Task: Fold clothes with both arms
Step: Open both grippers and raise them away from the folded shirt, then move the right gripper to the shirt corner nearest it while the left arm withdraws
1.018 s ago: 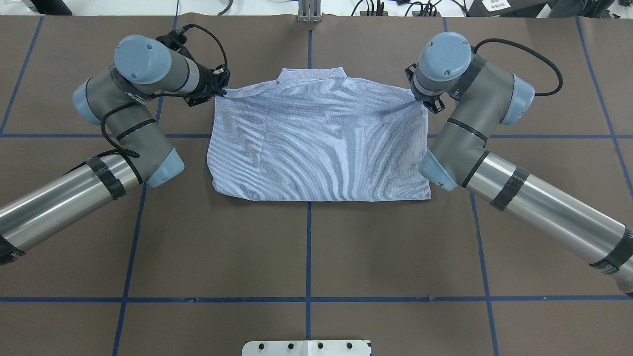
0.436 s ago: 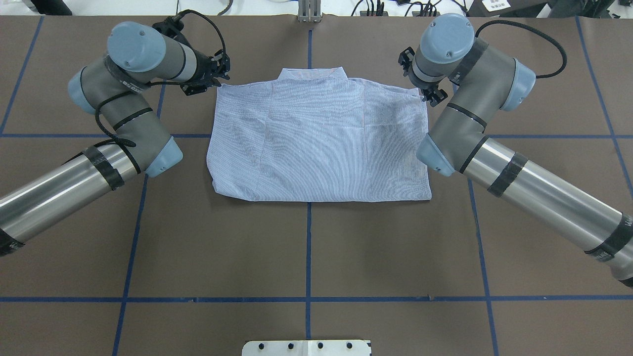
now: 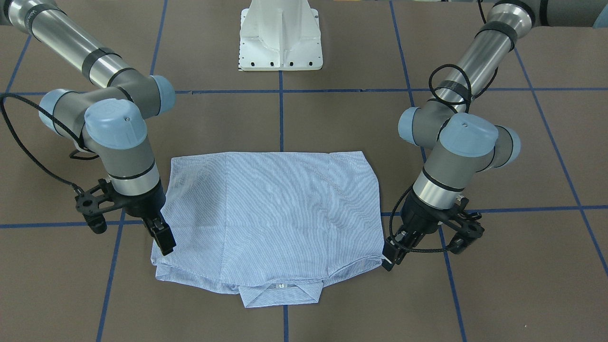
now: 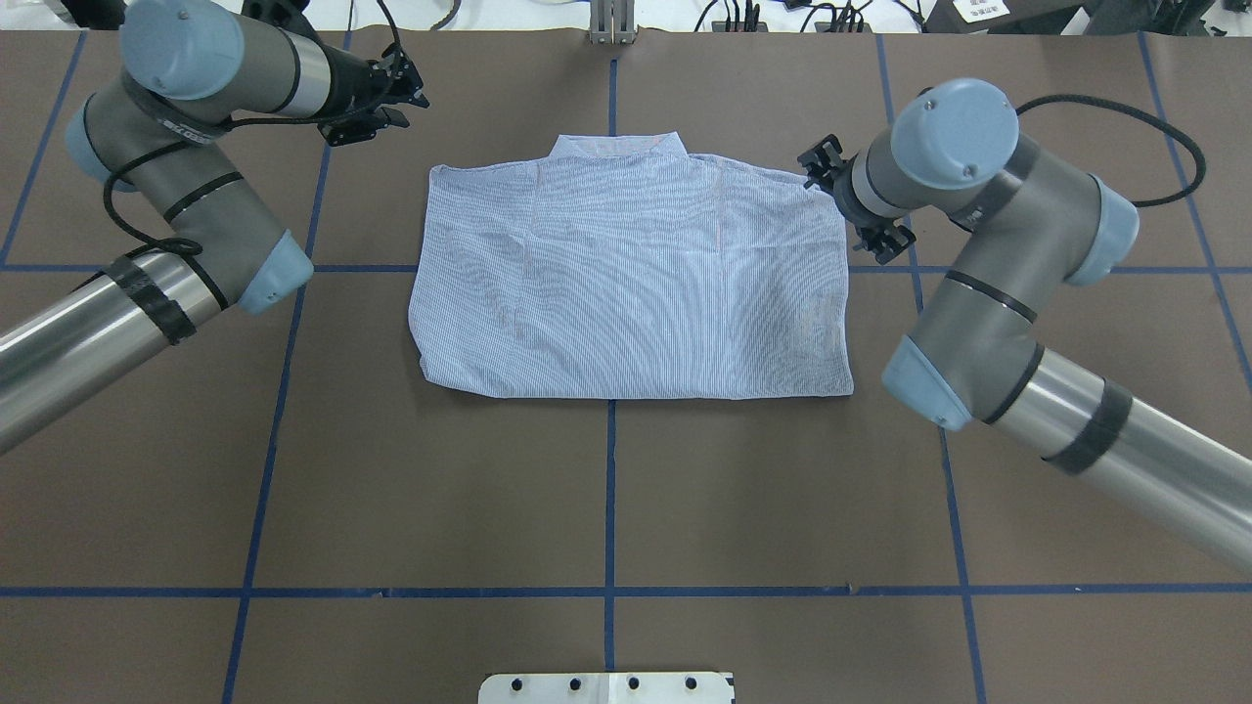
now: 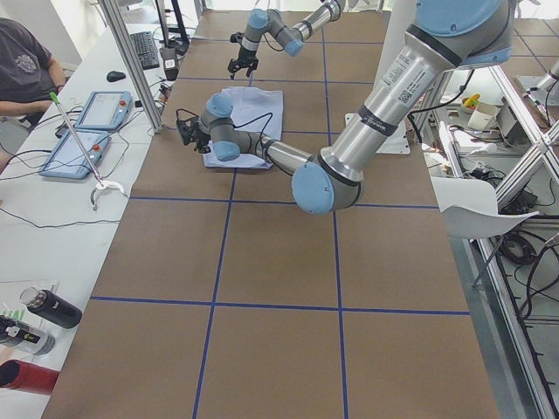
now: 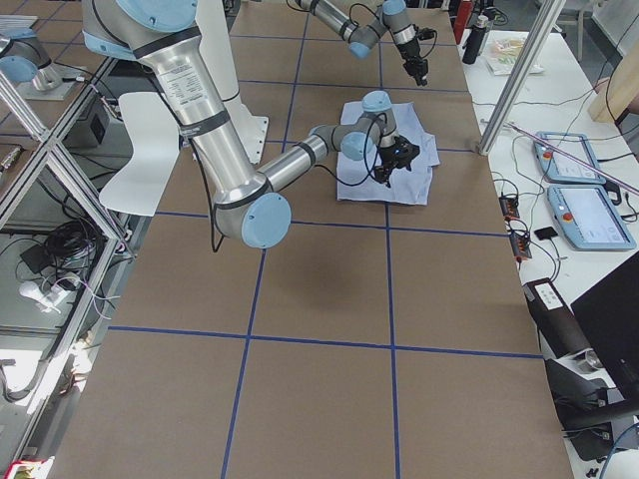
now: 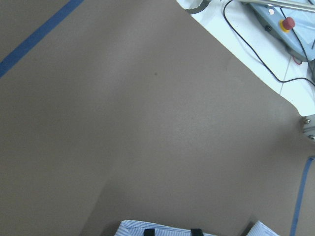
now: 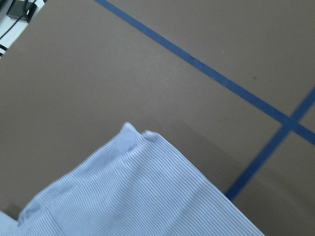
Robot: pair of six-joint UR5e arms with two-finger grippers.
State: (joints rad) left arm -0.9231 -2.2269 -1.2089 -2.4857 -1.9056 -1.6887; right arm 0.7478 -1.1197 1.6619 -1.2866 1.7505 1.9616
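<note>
"Both grippers have come off the shirt's far corners since a second ago. The left gripper has swung up and out toward the counter's far left edge, and the right arm has shifted outward."

"And the shirt?"

"Lying flat mid-counter between the arms, folded across once, with the collar poking out past the far edge. The left gripper is released: its wrist view shows two fingertips apart with nothing clamped between them. The right gripper holds no cloth either, and its jaws stand wide open."

"So what worries you?"

"The right side. In the front view that gripper hangs over the shirt's side edge, near the corner, which sits a bit puckered. If it travels sideways while low, I'd expect it to catch the top layer and drag the fold open."

"Anything else?"

"The next grasp. The layers are thin and stacked — a pinch could take only the top one, or the two arms could bite unevenly, and the fold would come out skewed. The left arm's slack cable also hangs close by the other corner and might snag it."
</note>
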